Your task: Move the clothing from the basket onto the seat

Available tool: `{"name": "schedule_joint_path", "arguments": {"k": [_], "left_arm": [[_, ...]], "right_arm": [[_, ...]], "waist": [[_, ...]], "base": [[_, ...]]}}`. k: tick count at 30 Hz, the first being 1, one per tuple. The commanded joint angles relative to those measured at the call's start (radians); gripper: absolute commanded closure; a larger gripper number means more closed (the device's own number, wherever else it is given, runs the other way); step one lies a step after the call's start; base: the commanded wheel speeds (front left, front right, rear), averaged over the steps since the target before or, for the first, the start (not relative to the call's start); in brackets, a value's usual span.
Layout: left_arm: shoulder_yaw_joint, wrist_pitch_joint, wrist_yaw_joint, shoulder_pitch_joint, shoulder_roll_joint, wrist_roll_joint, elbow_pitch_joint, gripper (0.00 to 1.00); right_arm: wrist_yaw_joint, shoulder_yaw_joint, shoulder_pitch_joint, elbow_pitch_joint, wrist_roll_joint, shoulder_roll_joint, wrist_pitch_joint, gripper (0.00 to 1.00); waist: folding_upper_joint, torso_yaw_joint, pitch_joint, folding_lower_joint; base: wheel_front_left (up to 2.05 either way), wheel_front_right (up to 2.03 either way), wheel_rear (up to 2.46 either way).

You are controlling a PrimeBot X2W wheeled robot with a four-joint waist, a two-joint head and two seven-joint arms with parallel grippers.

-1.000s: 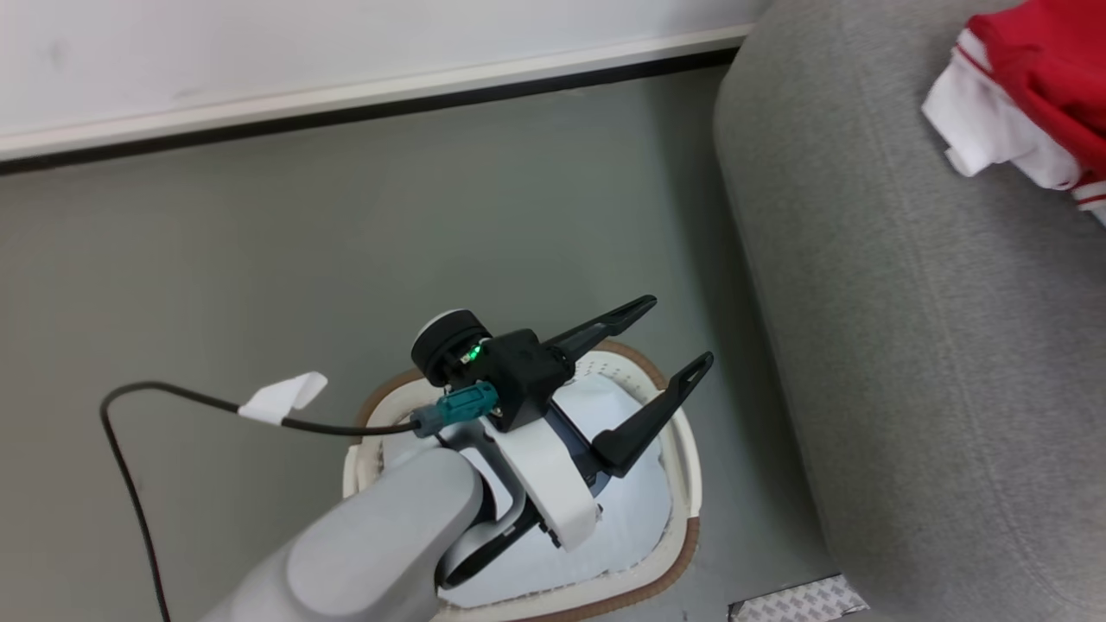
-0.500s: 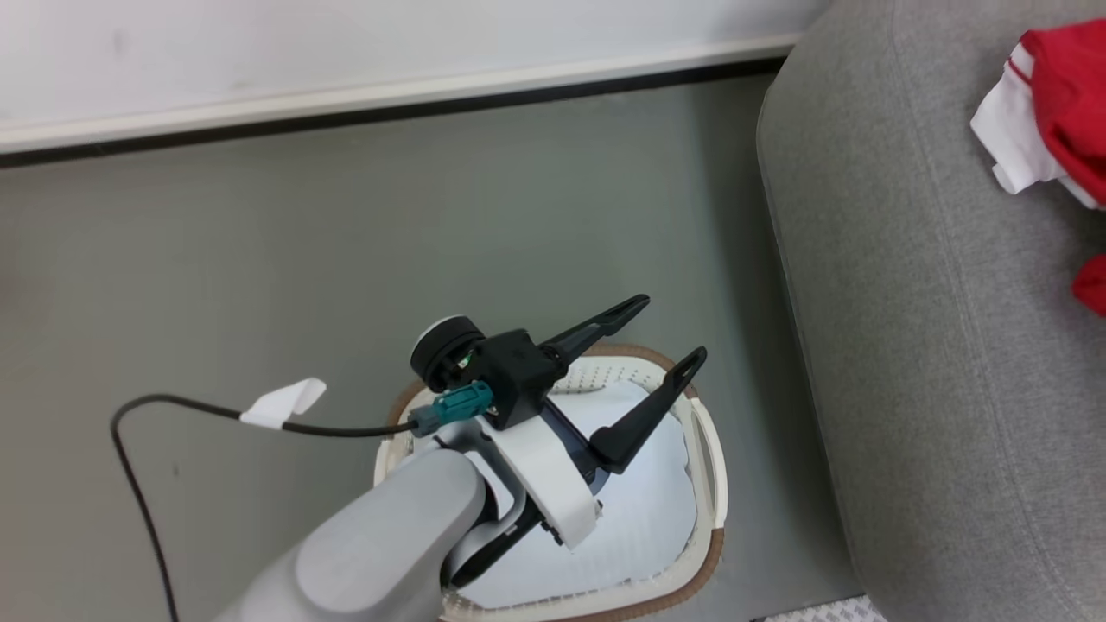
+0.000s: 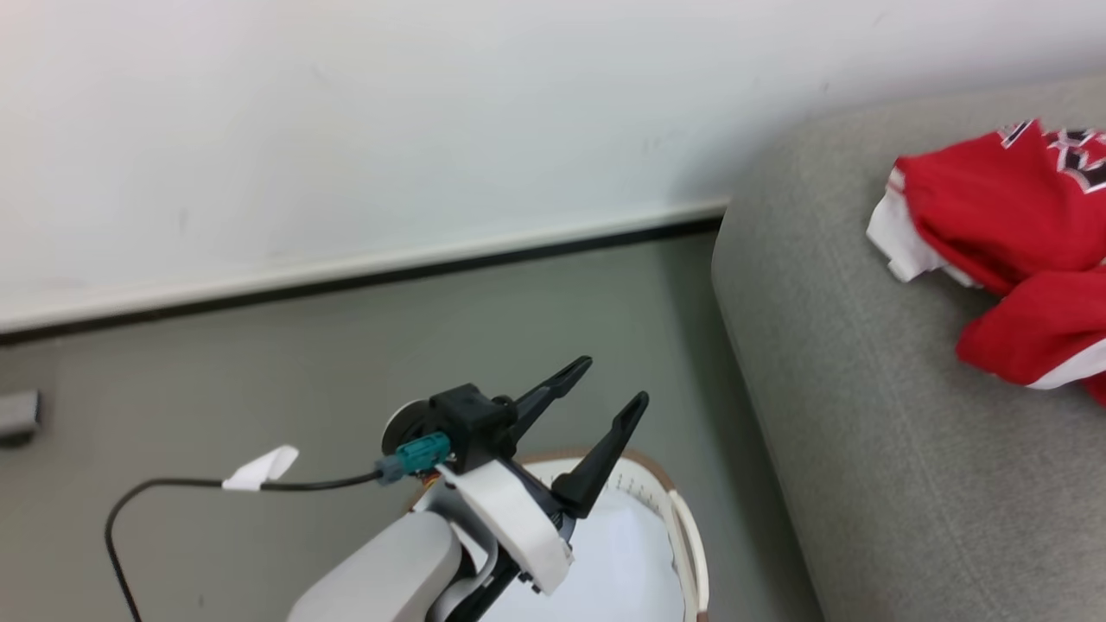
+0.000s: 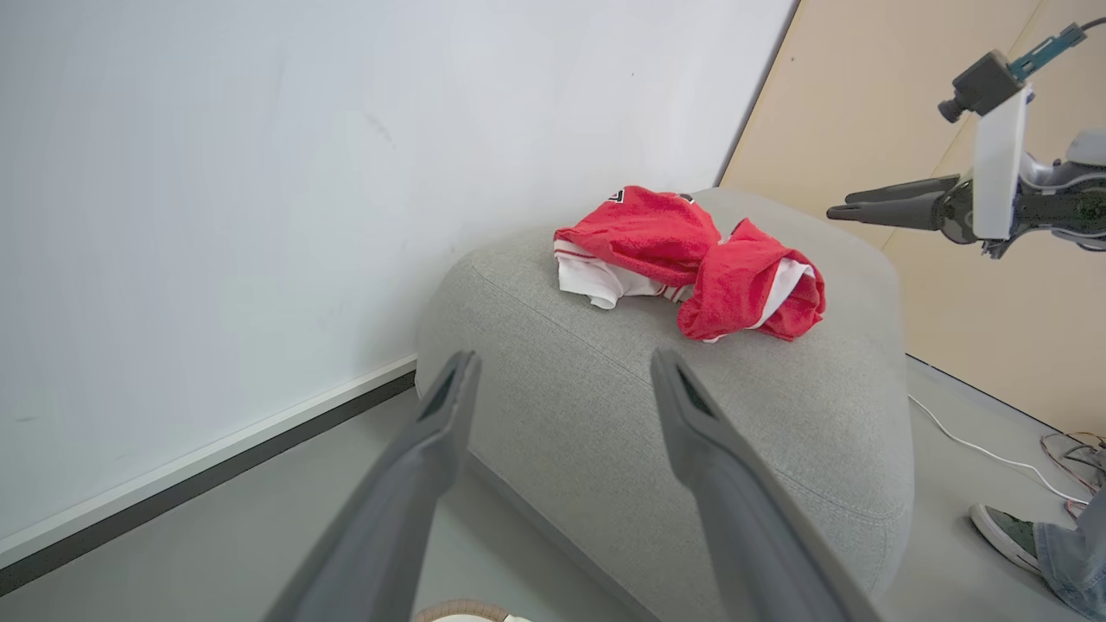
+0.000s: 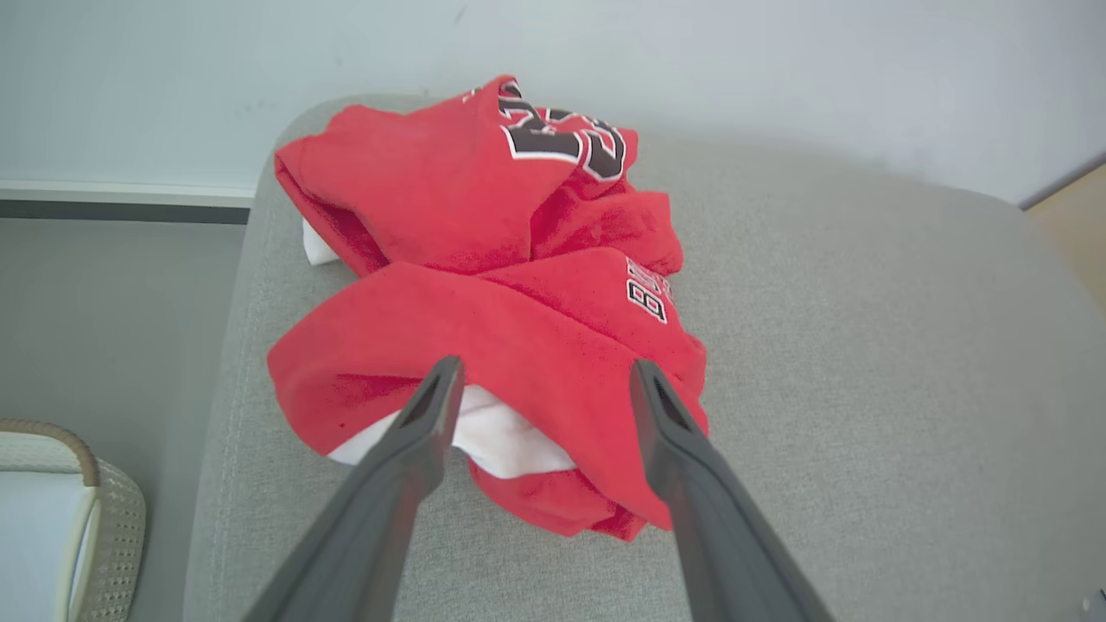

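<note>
The red clothing (image 3: 1011,225) lies bunched on the grey seat (image 3: 864,415), near its back edge. My left gripper (image 3: 615,380) hangs open and empty above the white basket (image 3: 687,536), fingers pointing toward the wall and seat. Only pale lining shows inside the basket. In the left wrist view the left gripper (image 4: 563,363) faces the seat (image 4: 778,415) and the clothing (image 4: 683,259), with the right gripper (image 4: 834,212) in the air beyond them. The right gripper (image 5: 544,371) is open above the clothing (image 5: 484,259), holding nothing; the basket (image 5: 104,518) is at lower left.
A white wall with a dark baseboard (image 3: 363,276) runs behind the grey-green floor (image 3: 259,363). A black cable with a white tag (image 3: 259,466) trails from my left wrist. A person's shoe (image 4: 1007,536) and a white cord (image 4: 976,445) lie on the floor past the seat.
The head camera has tilted up, so more wall and more of the clothing show and less of the basket. The left gripper stays open over the basket, fingers now looking closer together.
</note>
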Motion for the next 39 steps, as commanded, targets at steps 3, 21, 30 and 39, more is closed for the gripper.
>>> {"name": "schedule_joint_path", "arguments": {"k": [3, 21, 30, 39], "left_arm": [[0.032, -0.007, 0.012, 0.052, 0.001, -0.013, -0.003, 0.0], [0.416, -0.006, 0.076, 0.269, 0.067, 0.021, -0.102, 0.0], [0.613, -0.006, 0.106, 0.398, 0.029, 0.095, -0.103, 0.0], [0.796, -0.006, 0.102, 0.554, -0.045, 0.24, -0.081, 0.0]], "right_arm": [[-0.003, 0.003, 0.024, -0.089, -0.007, -0.041, -0.041, 0.0], [-0.003, -0.253, 0.262, -0.377, -0.159, 0.18, -0.366, 0.0], [-0.003, -0.348, 0.477, -0.421, -0.32, 0.397, -0.499, 0.0], [-0.003, -0.379, 0.613, -0.455, -0.435, 0.57, -0.526, 0.0]], "waist": [[0.0, 0.002, -0.129, 0.0001], [0.0, 0.173, -0.252, 0.0001], [0.0, 0.223, -0.261, 0.0001], [0.0, 0.209, -0.261, 0.0001]], "base": [[0.0, 0.0, 0.0], [0.0, 0.0, 0.0], [0.0, 0.0, 0.0], [0.0, 0.0, 0.0]]}}
